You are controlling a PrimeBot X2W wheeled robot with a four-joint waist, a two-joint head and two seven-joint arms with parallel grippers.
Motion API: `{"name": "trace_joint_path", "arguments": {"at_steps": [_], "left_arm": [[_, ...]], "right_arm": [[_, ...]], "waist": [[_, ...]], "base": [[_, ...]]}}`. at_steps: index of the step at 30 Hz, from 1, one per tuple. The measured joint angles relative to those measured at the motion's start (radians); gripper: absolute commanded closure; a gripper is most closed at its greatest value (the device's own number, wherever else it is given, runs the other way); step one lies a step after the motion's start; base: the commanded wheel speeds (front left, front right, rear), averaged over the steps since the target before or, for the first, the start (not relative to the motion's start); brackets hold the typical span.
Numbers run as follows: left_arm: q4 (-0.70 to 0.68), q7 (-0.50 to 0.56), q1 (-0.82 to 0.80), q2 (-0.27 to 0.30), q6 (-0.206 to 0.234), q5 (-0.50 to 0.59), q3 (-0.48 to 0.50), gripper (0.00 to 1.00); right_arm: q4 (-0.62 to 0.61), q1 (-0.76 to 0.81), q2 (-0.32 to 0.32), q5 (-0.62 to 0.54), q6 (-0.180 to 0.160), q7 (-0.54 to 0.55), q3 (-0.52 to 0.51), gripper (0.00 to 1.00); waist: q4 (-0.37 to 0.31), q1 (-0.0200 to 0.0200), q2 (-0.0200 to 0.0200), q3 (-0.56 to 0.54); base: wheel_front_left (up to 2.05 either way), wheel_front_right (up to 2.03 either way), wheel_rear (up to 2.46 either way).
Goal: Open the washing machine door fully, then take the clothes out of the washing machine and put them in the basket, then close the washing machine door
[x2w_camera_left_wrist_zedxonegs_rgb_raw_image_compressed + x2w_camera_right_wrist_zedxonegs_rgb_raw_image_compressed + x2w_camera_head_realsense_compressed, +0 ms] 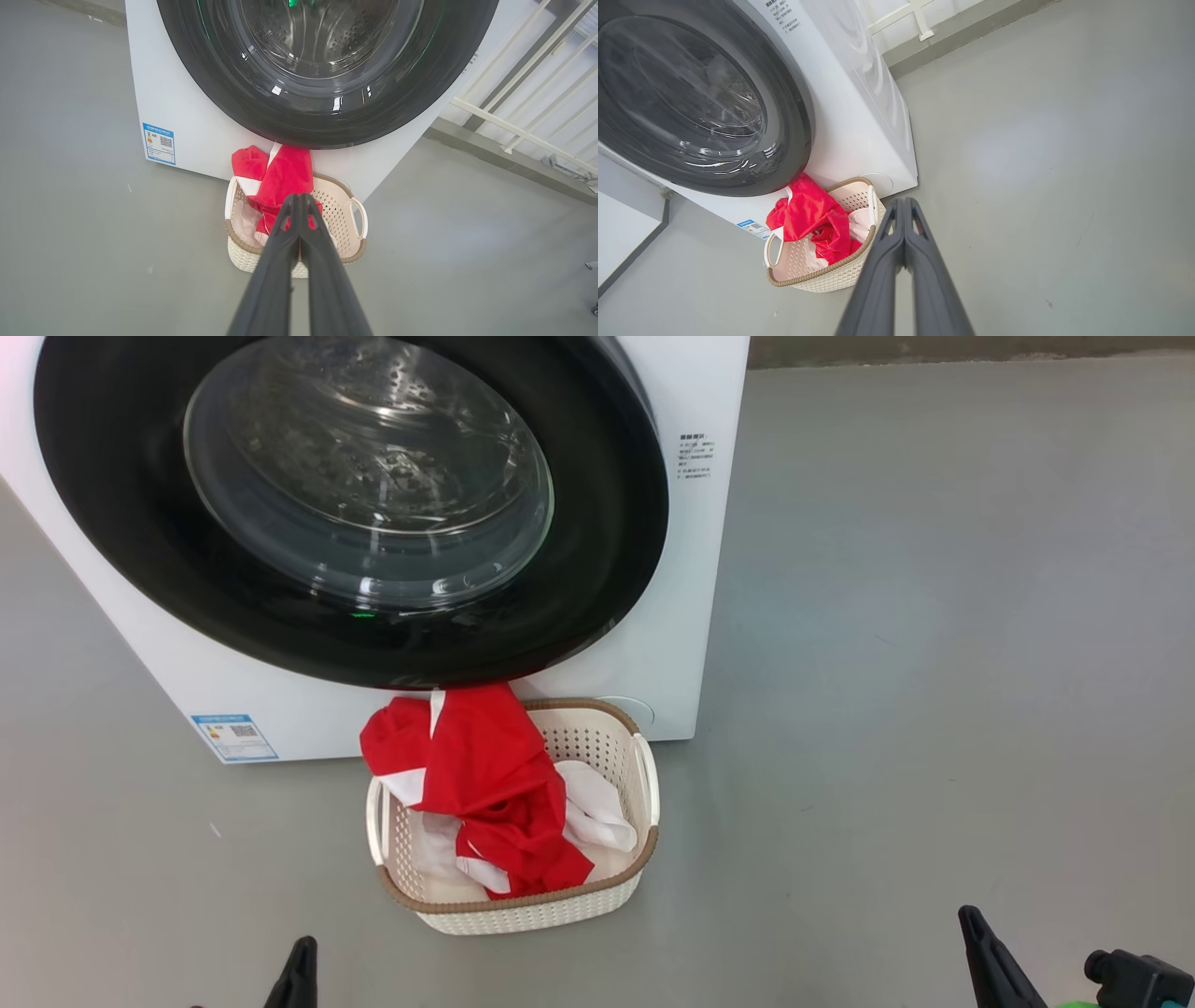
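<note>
1. Basically the last step, by my read: the large round washing machine door [607, 523], with a glossy black rim and a clear glass bowl window, sits flush on the big white box-shaped washing machine [695, 616]. It looks closed.
2. The soft bright red clothes [485, 765] with white panels are in the small cream-white perforated plastic basket [523, 917] with a brown woven-look rim. One red piece heaps over the far rim, up against the machine front under the door's lower edge.
3. The basket stands on the grey floor [934, 663], right at the machine front. Can't tell if it's touching.
4. Left hand [299, 198]: dark fingers pressed together, nothing between them, aimed at the basket.
5. Right hand [903, 203]: fingers together, empty, just right of the basket over bare floor.
6. Steel perforated drum [327, 42] seen through the glass: no red visible, but reflections muddy it.
7. Next: probably just confirm the latch. If it isn't seated, push flat on the black rim with closed fingers, clear of the draped red piece.
</note>
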Motion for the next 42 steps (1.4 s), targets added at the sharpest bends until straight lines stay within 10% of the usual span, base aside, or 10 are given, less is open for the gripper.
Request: {"name": "trace_joint_path", "arguments": {"at_steps": [42], "left_arm": [[-0.024,0.119,-0.032,-0.007,0.000,-0.449,0.019,1.00]], "right_arm": [[-0.042,-0.050,0.021,0.375,0.000,0.119,-0.056,1.00]], "waist": [[-0.006,-0.0001,0.0000,-0.012]], "base": [[0.00,0.00,0.00]]}}
